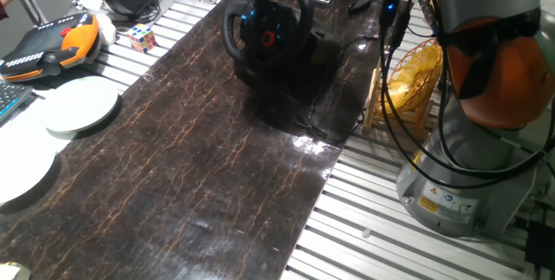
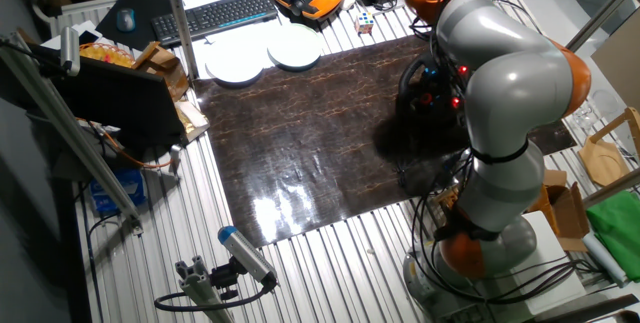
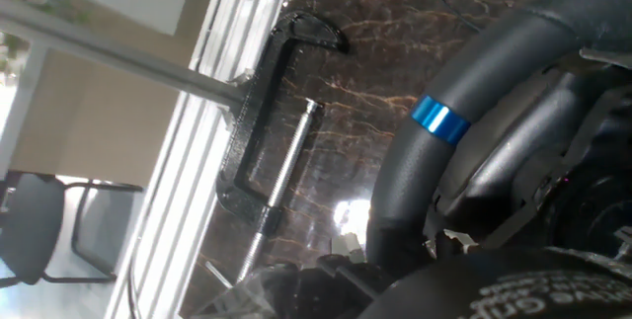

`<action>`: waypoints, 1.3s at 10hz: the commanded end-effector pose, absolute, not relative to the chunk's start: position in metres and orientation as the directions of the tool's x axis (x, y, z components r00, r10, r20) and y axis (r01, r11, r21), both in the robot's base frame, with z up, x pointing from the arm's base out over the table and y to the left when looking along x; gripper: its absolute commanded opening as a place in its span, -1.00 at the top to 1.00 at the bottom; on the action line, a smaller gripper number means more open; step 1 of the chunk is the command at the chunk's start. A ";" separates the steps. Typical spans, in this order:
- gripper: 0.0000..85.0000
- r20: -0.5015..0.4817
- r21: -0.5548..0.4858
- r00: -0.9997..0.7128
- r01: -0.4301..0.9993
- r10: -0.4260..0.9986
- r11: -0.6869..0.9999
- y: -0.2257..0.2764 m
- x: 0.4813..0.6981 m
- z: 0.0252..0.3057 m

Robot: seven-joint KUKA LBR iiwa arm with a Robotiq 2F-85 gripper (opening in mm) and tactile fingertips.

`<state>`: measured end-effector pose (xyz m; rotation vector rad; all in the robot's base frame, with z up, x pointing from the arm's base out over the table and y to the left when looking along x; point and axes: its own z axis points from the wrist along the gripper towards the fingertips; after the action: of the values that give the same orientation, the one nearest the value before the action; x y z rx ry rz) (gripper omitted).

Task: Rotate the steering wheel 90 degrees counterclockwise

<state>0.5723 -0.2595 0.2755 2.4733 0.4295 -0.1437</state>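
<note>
while the grey and orange arm (image 2: 505, 93) bends over the far end of the dark marbled mat (image 1: 199, 167), its hand is lost from both fixed views, but the claw is part open; the hand view shows the rim very close to the lens.

the steering wheel (image 1: 267, 18) stands on its black base near the far right corner of the mat, face tilted toward the near edge, hub lit blue and red. in the hand view its thick rim (image 3: 464, 102) fills the right half, with a bright blue stripe (image 3: 439, 119) wrapped around it (probably the top-centre marker, though that is a guess).

judging by its build, the wheel is rigid and fairly heavy, the base unlikely to slide if it is fixed down. the rim looks padded and grippy rather than slick, and thick, so the fingers would need to open wide to straddle it. best hold: across the rim near its top, then sweep along the arc, since the hub will resist a straight push.

smaller things: a black c-clamp (image 3: 272, 126) lies on the mat beside the wheel, toward the mat's edge, and a colour cube (image 1: 142, 36) sits off the mat's far left corner.
</note>
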 end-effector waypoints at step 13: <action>-0.07 -0.192 0.493 0.931 0.365 0.310 -0.790 -0.273 0.576 0.249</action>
<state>0.5760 -0.2735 0.2491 2.5466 0.4819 -0.1357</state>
